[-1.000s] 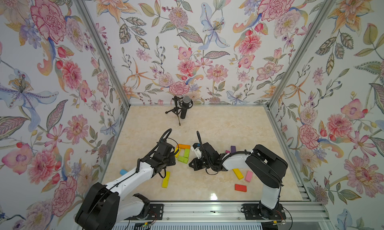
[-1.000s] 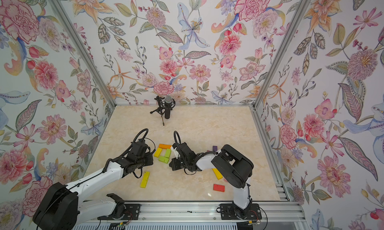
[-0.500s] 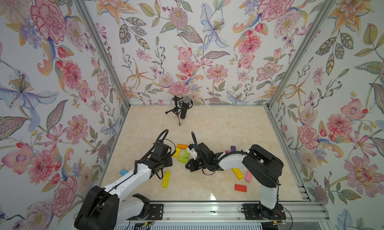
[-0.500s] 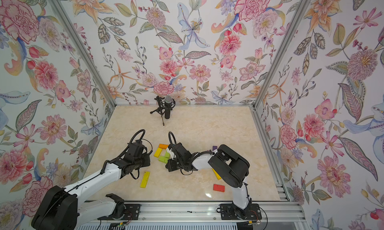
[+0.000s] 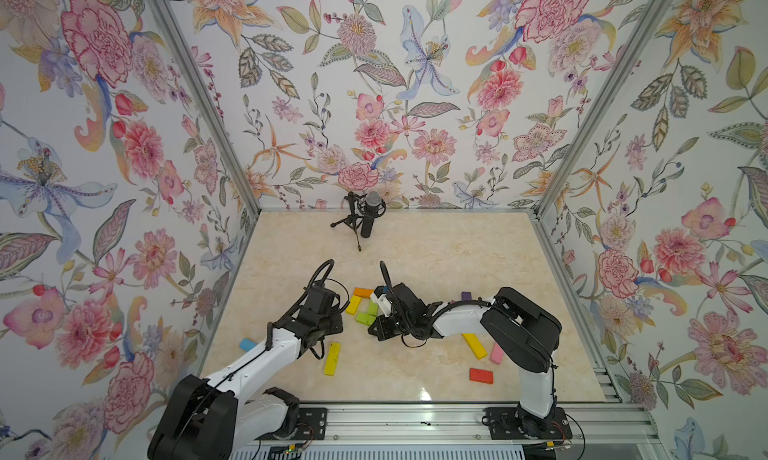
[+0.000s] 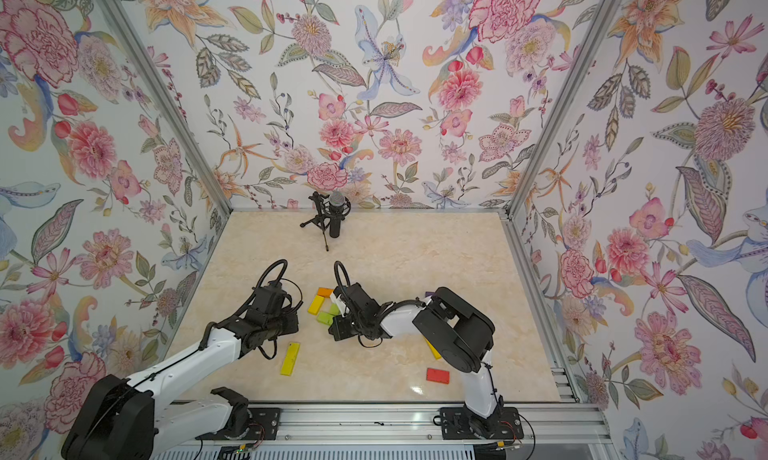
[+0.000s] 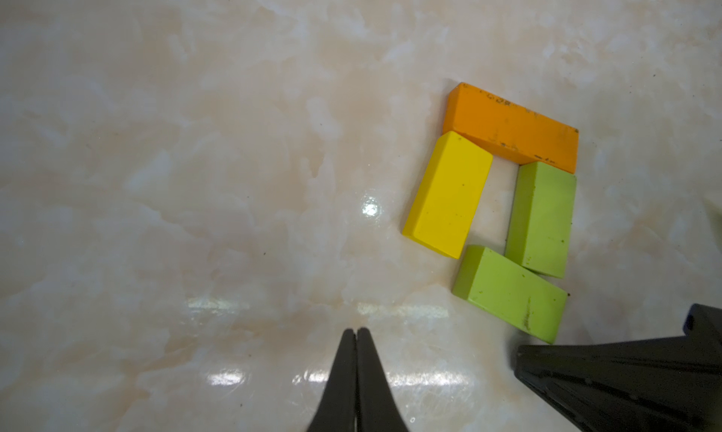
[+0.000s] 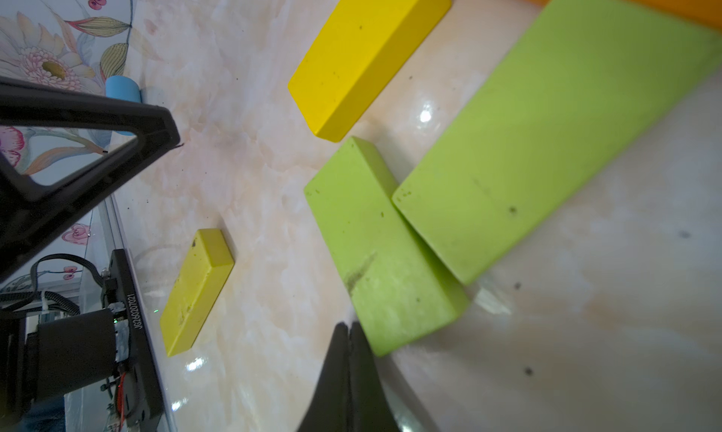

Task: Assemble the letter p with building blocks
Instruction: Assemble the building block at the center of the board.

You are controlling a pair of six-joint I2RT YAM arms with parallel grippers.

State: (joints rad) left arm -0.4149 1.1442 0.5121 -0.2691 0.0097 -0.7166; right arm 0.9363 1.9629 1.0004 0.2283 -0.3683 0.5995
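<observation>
Both closed — L end effector (image 7: 355, 331) clear, R end effector (image 8: 349, 326) by lime blk (image 8: 377, 254)

top views: high above the front edge, looking down on the whole table (image 5: 436, 245).
wrist views: close, low; both share the lime green blocks (image 7: 541, 219).

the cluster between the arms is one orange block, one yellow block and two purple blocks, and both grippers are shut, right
Not quite: the two blocks are lime green, not purple. The left wrist view shows the orange block, the yellow block, the green side block and the green closing block grouped together. The rest stands: the left gripper and the right gripper are both shut.
</observation>
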